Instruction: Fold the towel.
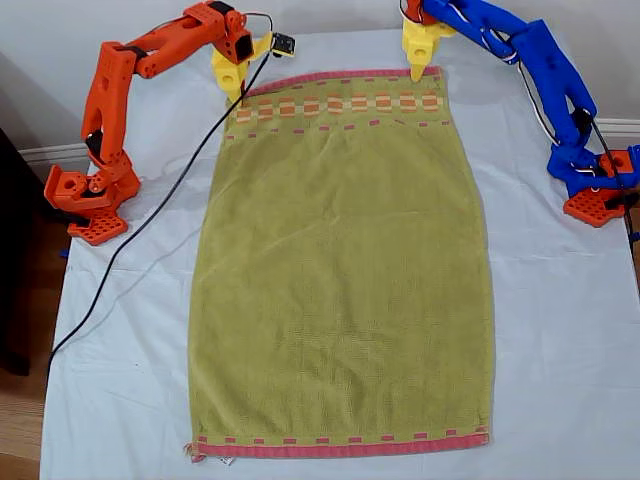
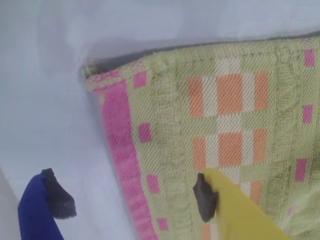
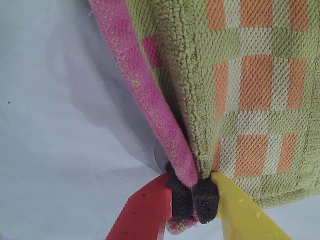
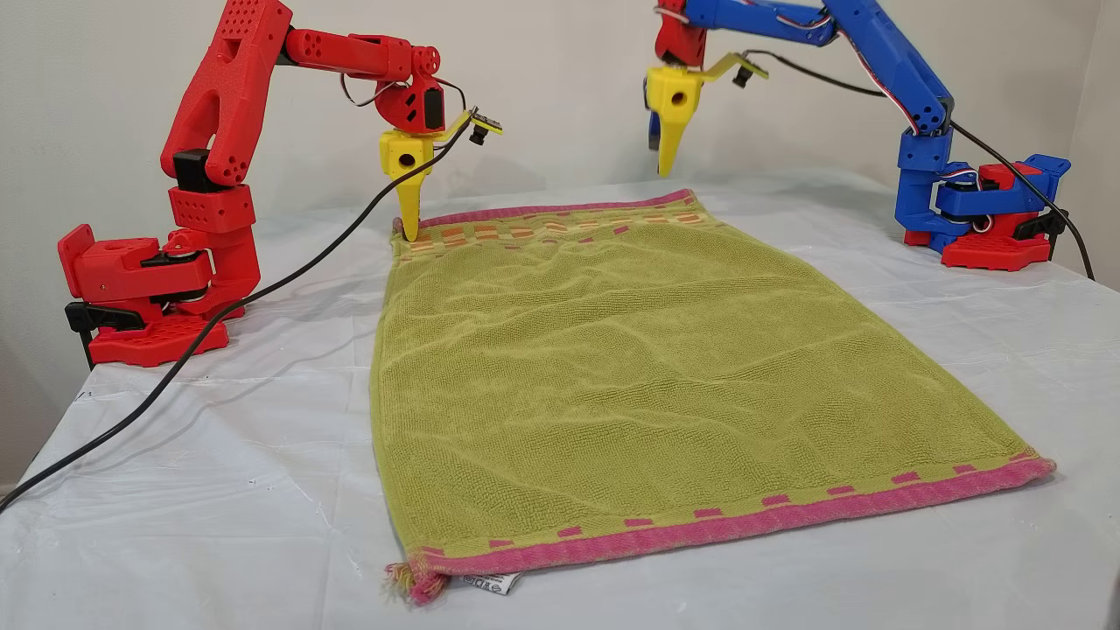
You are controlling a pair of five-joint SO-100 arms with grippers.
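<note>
The olive-green towel (image 1: 340, 270) lies spread flat on the white sheet, with pink hems at both ends and a band of orange-and-cream squares at the far end. A small white tag (image 4: 490, 582) sticks out at the near hem. My second gripper (image 3: 192, 197), on the orange-red arm, is shut on the pink hem at the far corner on the exterior view's left (image 1: 232, 88). My first gripper (image 2: 132, 200), on the blue arm, is open and hangs just above the other far corner (image 1: 420, 60); one finger is over the towel (image 2: 235, 115) and the other over the sheet.
A white sheet (image 1: 120, 400) covers the table. The orange-red arm's base (image 1: 90, 200) stands at the exterior view's left and the blue arm's base (image 1: 595, 185) at its right. A black cable (image 1: 150, 215) trails from the orange-red arm across the sheet. A wall stands close behind.
</note>
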